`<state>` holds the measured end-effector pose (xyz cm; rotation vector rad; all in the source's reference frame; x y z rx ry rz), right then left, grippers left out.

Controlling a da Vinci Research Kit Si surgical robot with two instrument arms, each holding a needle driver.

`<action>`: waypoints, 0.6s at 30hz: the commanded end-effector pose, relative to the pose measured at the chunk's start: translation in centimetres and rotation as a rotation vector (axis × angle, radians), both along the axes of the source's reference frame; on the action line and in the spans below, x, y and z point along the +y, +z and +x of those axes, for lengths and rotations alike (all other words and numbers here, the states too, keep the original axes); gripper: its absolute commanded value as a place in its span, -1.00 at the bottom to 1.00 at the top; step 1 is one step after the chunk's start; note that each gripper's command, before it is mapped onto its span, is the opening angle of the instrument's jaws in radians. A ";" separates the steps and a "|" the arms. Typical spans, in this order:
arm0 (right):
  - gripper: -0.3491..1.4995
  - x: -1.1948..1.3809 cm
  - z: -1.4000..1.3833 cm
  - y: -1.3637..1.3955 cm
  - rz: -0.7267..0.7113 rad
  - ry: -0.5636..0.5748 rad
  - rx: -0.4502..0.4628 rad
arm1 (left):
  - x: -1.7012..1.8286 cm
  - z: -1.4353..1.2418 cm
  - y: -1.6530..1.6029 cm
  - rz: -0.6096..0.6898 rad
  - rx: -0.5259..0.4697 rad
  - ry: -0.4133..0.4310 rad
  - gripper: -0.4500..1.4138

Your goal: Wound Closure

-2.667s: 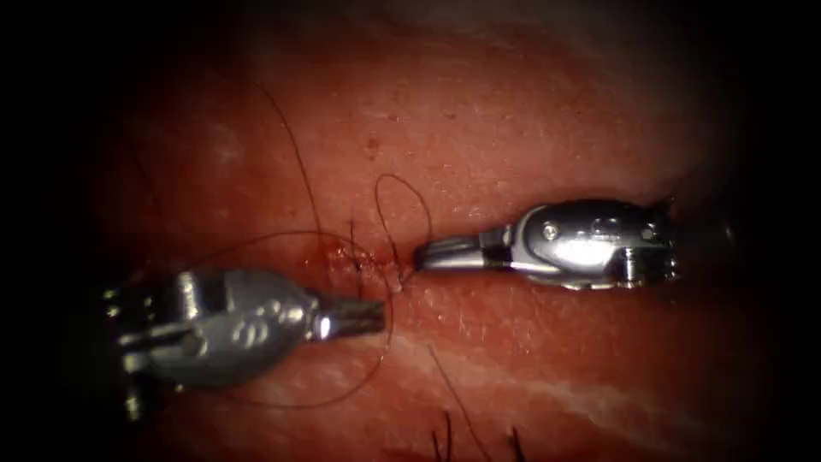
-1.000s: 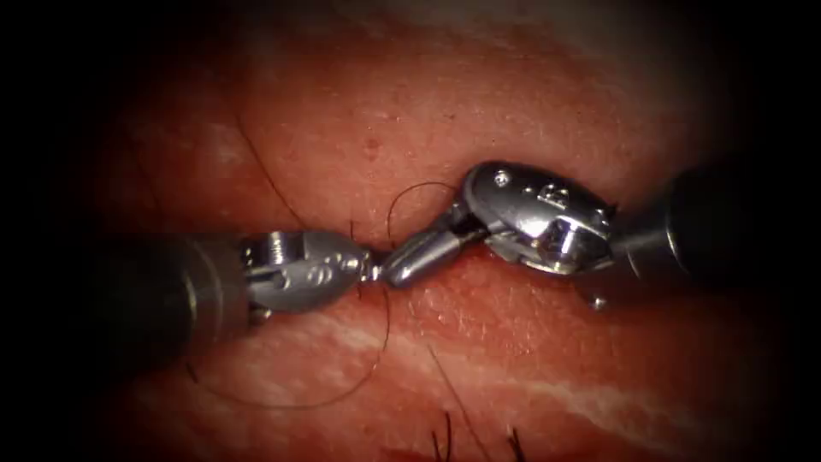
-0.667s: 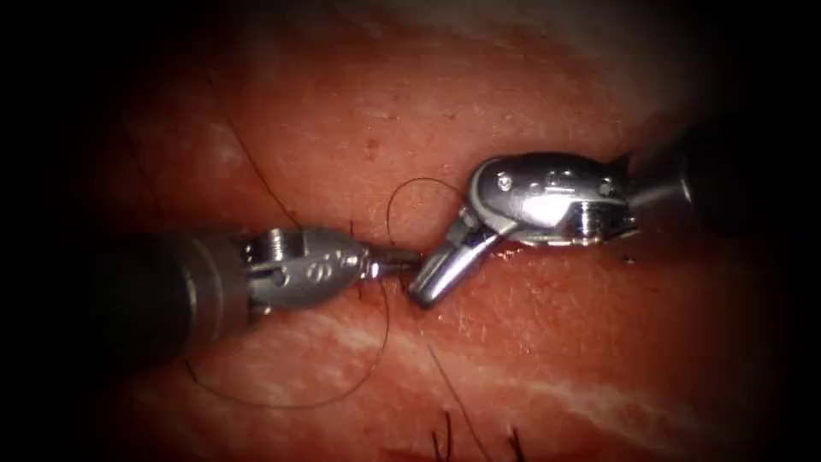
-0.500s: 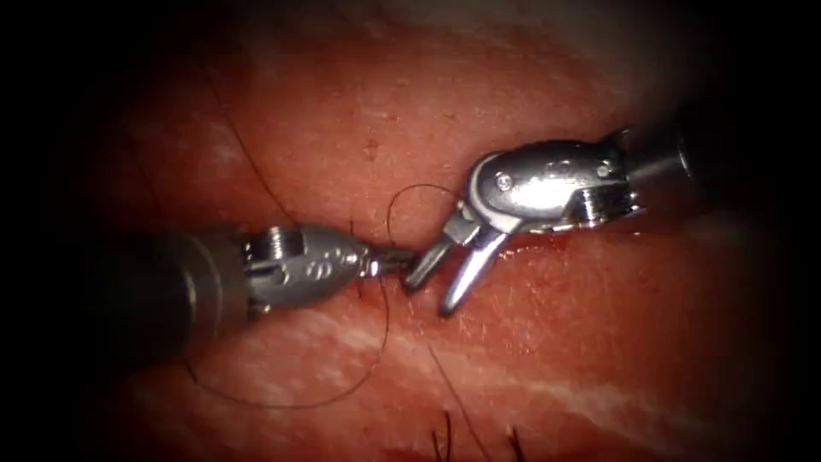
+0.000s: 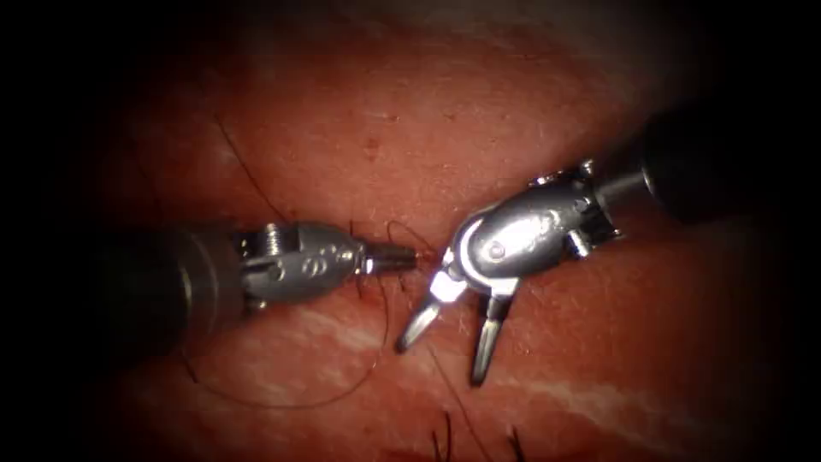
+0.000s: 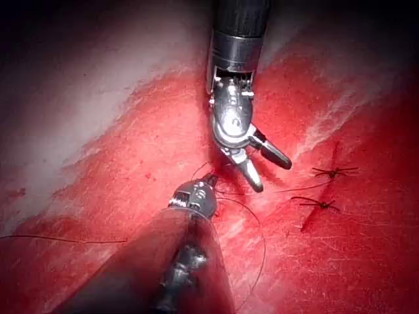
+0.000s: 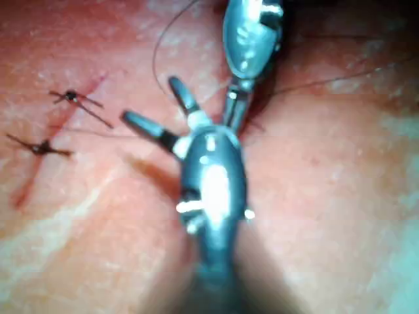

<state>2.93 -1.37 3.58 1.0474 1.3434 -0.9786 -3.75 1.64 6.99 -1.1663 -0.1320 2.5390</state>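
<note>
The tissue (image 5: 530, 111) spreads under both tools, its surface red with pale streaks toward the near side. The left tool (image 5: 393, 256) reaches in from the left, its jaws together at the cut (image 5: 376, 265); they seem to pinch the thread there, though the grip itself is too small to make out for certain. The right tool (image 5: 445, 342) comes in from the right, its wrist bent toward the near side, jaws spread wide apart and holding nothing, tips just over the tissue on the near side of the cut. The thread (image 5: 342, 395) sweeps in a long dark loop across the near-left tissue and curls in a small arc (image 5: 409, 229) just beyond the left tool's tip. In the left wrist view, two finished stitches (image 6: 324, 188) with short cut ends sit on a separate cut, to the near side of this one. I cannot make out the needle.
</note>
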 end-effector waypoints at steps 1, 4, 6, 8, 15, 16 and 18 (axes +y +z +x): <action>0.56 -0.18 0.05 0.11 -0.006 -0.015 0.008 | -0.05 -0.06 0.07 0.002 -0.003 0.002 -1.00; 0.49 -0.32 0.01 0.21 -0.052 -0.062 -0.005 | -0.06 -0.04 0.06 0.002 0.001 0.003 -1.00; 0.40 -0.38 -0.04 0.26 -0.062 -0.076 -0.008 | -0.07 -0.03 0.05 0.002 0.001 0.004 -1.00; 0.38 -0.42 -0.07 0.32 -0.069 -0.081 -0.020 | -0.07 -0.03 0.05 0.004 0.002 0.006 -1.00; 0.35 -0.53 -0.13 0.51 -0.127 -0.104 -0.042 | -0.08 -0.03 0.05 0.002 0.005 0.004 -1.00; 0.33 -0.54 -0.13 0.53 -0.137 -0.107 -0.046 | -0.08 -0.03 0.05 0.002 0.005 0.004 -1.00; 0.29 -0.58 -0.15 0.58 -0.155 -0.114 -0.051 | -0.09 -0.03 0.04 0.002 0.005 0.004 -1.00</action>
